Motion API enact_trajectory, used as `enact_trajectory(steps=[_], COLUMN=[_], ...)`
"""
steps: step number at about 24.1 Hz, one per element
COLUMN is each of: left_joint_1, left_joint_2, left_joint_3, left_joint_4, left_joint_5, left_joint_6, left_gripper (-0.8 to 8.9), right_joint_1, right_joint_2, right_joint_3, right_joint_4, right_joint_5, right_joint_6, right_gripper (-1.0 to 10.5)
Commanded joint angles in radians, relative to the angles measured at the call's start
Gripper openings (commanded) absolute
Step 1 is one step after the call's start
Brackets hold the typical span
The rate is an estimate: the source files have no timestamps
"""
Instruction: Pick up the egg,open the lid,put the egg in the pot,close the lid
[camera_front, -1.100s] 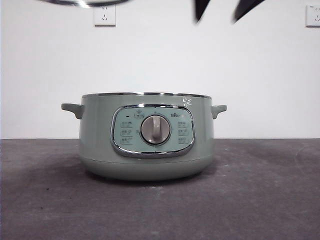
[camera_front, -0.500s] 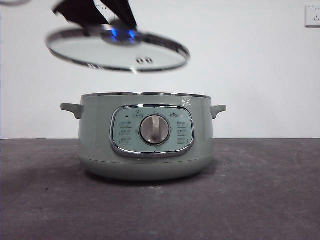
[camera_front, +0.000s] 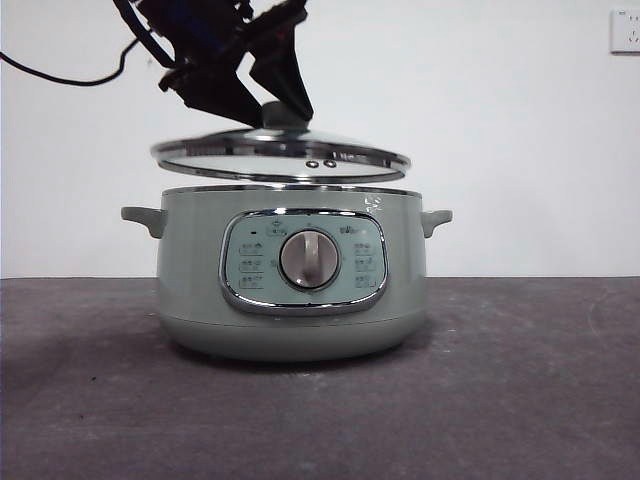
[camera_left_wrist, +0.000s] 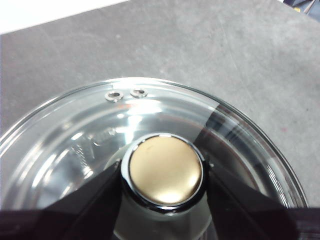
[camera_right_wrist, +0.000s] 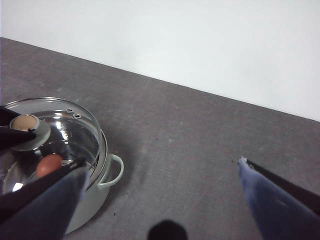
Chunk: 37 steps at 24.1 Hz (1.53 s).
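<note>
— Where is the egg (camera_right_wrist: 48, 165)?

— Inside the pot (camera_front: 291, 272), seen through the glass from the right wrist view, a reddish-brown oval low in the bowl.

— And the lid (camera_front: 281, 157)?

— Held just above the pot's rim, close to level and not seated. The left pincer (camera_front: 259, 103) comes down from the upper left of the front view, its two black jaws closed on the knob (camera_left_wrist: 165, 170), one on each side.

— The right pincer (camera_right_wrist: 162, 192)?

— Raised to the side, well apart from the pot, jaws spread wide and holding nothing.

— The setting?

— The sage-green pot stands on the dark grey bench (camera_front: 520, 390), control panel (camera_front: 305, 261) and dial facing the front camera, a white wall (camera_front: 520, 130) behind.
</note>
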Motion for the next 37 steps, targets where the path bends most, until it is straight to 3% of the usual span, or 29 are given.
enact_trajectory(steps=[1, 14, 25, 26, 30, 37], left_joint_1=[-0.008, -0.03, -0.029, -0.029, -0.029, -0.029], left_joint_2=[0.008, 0.068, 0.082, 0.082, 0.08, 0.029], left_joint_3=[0.007, 0.007, 0.007, 0.007, 0.007, 0.007], left_joint_4=[0.049, 0.056, -0.028, -0.037, -0.066, -0.122], left_joint_5=[0.008, -0.025, -0.068, -0.068, -0.068, -0.068], left_joint_6=[0.007, 0.002, 0.0, 0.0, 0.001, 0.001], left_gripper=[-0.08, -0.08, 0.18, 0.7, 5.21, 5.48], right_joint_1=[0.0, 0.001, 0.002, 0.002, 0.002, 0.002], right_joint_2=[-0.005, -0.004, -0.004, -0.004, -0.004, -0.002], right_joint_3=[-0.005, -0.005, -0.005, -0.005, -0.005, -0.005], right_joint_4=[0.006, 0.006, -0.024, -0.029, -0.08, -0.198], right_joint_5=[-0.001, -0.001, -0.024, -0.047, -0.154, -0.304], right_joint_6=[0.009, 0.008, 0.009, 0.011, 0.028, 0.053], right_gripper=[5.0, 5.0, 5.0, 5.0, 5.0, 5.0])
